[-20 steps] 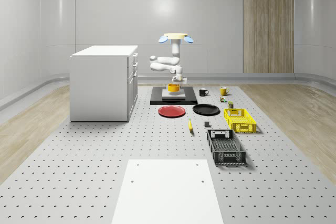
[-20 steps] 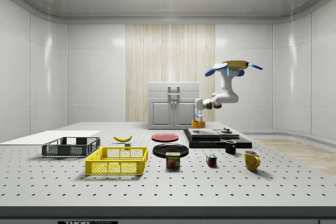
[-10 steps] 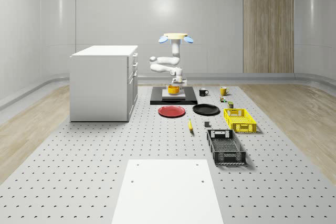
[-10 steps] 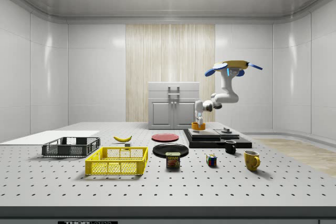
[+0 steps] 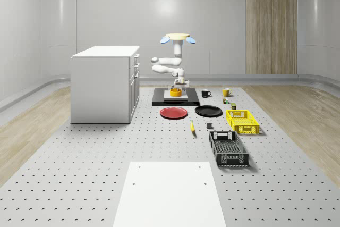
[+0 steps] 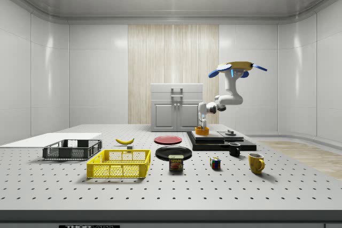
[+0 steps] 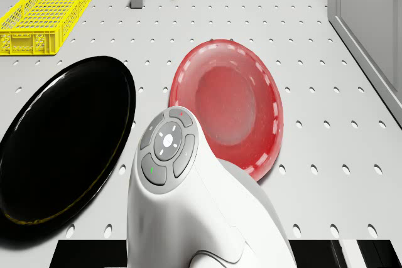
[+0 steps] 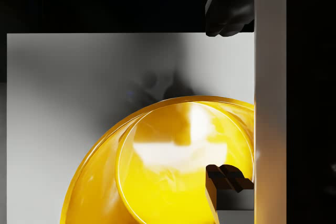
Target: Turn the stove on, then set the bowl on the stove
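Drone (image 5: 178, 38): hovering above the stove (image 5: 176, 99).
Bowl (image 8: 173, 166): seated on the stove's pale plate.
Fingers (image 8: 227, 18): spread apart, released, straddling the bowl's rim, one inside, one outside.

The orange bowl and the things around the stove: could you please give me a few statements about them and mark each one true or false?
1. The orange bowl sits on the stove's light plate. True.
2. The drone rests on the white cabinet. False: it hovers above the stove, beside the cabinet.
3. The gripper is directly over the bowl, with one finger inside its rim. True.
4. The red plate lies on the stove. False: it lies on the table in front of the stove, next to the black plate.
5. The banana is inside the yellow crate. False: it lies on the table, apart from the crate.
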Robot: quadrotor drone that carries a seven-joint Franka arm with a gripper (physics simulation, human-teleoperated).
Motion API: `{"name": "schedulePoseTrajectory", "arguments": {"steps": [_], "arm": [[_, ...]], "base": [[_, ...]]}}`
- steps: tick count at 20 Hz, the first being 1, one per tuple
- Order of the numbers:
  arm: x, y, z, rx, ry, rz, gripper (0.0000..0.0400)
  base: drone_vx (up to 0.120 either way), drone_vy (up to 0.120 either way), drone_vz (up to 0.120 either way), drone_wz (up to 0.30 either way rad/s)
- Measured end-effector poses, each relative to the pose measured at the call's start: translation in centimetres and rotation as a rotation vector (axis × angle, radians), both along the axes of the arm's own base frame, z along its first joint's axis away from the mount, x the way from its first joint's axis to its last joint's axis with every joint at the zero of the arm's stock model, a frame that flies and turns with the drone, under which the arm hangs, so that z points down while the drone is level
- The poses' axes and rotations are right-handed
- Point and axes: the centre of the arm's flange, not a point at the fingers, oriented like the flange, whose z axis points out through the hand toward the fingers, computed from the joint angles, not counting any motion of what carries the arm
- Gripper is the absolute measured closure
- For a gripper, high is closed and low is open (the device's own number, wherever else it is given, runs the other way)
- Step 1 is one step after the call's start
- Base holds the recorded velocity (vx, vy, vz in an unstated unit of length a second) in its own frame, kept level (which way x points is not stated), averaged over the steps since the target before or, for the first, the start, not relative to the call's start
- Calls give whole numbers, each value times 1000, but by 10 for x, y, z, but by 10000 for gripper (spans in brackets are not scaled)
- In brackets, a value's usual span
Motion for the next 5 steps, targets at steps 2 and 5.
{"name": "schedulePoseTrajectory", "arguments": {"steps": [2, 5], "arm": [[0, 0, -5, 0, 0, 0, 18], [0, 0, -8, 0, 0, 0, 10]], "base": [[0, 0, 0, 0], [0, 0, 0, 0]]}}
